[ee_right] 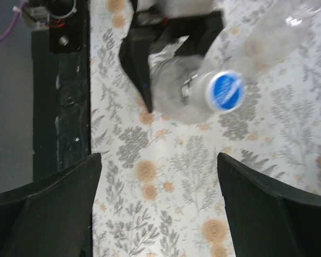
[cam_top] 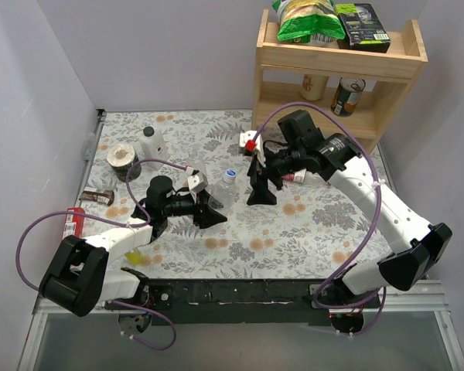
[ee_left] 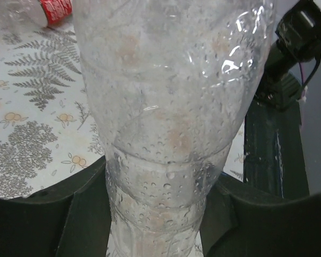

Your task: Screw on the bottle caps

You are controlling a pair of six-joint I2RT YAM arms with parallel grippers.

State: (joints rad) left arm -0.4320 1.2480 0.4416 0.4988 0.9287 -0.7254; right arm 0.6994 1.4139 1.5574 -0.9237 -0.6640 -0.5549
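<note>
My left gripper (cam_top: 206,209) is shut on the body of a clear bottle (cam_top: 226,193) that stands upright on the table with a blue cap (cam_top: 230,175) on its neck. In the left wrist view the wet bottle (ee_left: 166,107) fills the gap between the fingers (ee_left: 48,219). My right gripper (cam_top: 263,193) is open and empty, just right of that bottle. In the right wrist view its fingers (ee_right: 48,203) spread over bare cloth below the blue cap (ee_right: 226,90). A second clear bottle (ee_right: 278,32) sits beyond. A red-labelled bottle (ee_left: 56,9) lies behind the right arm.
A wooden shelf (cam_top: 336,58) with cans and snack bags stands at the back right. A white opaque bottle (cam_top: 151,143), a round tub (cam_top: 124,157), a candy bar (cam_top: 99,195), a red packet (cam_top: 75,222) and a small yellow bottle (cam_top: 135,257) lie on the left.
</note>
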